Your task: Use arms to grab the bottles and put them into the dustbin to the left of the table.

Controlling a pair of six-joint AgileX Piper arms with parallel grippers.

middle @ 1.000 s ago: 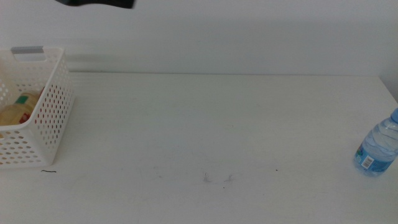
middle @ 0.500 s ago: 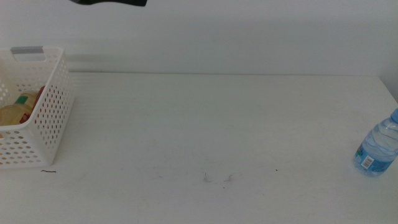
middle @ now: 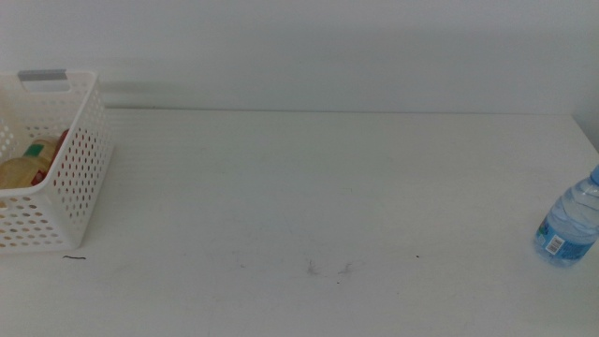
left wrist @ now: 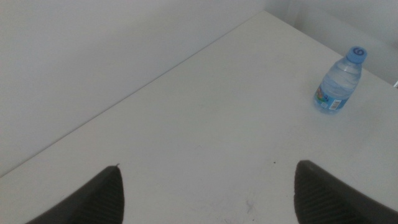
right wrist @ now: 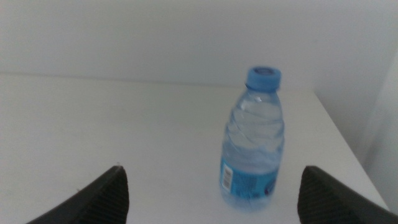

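White table (middle: 309,187) against a plain pale wall, faintly scuffed near its front edge.

Right gripper (right wrist: 211,208): spread wide, nothing held, dark jaw tips at either side of its wrist view. Straight ahead of the gap, a little toward one jaw, upright on the tabletop and apart from both jaws: clear water bottle (right wrist: 254,138) with blue cap and blue label band. Beyond the bottle, table edge and wall.

Left gripper (left wrist: 205,196): likewise spread wide and empty, raised above bare tabletop. Well ahead of it and off toward one jaw, the same water bottle (left wrist: 337,82), small, standing upright close to the table's far corner. Faint dark specks on the surface just in front of the jaws.

Neither arm visible from the middle camera. There, water bottle (middle: 571,217) at the table's right edge, partly cut by the frame, well apart from everything else. At the far left, white perforated dustbin (middle: 75,178) with a grey strip on its rim; inside, lying down, a yellow-drink bottle (middle: 21,168) with green label, and a sliver of red can (middle: 60,139) beside it against the dustbin wall. Small dark mark on the table just in front of the dustbin.
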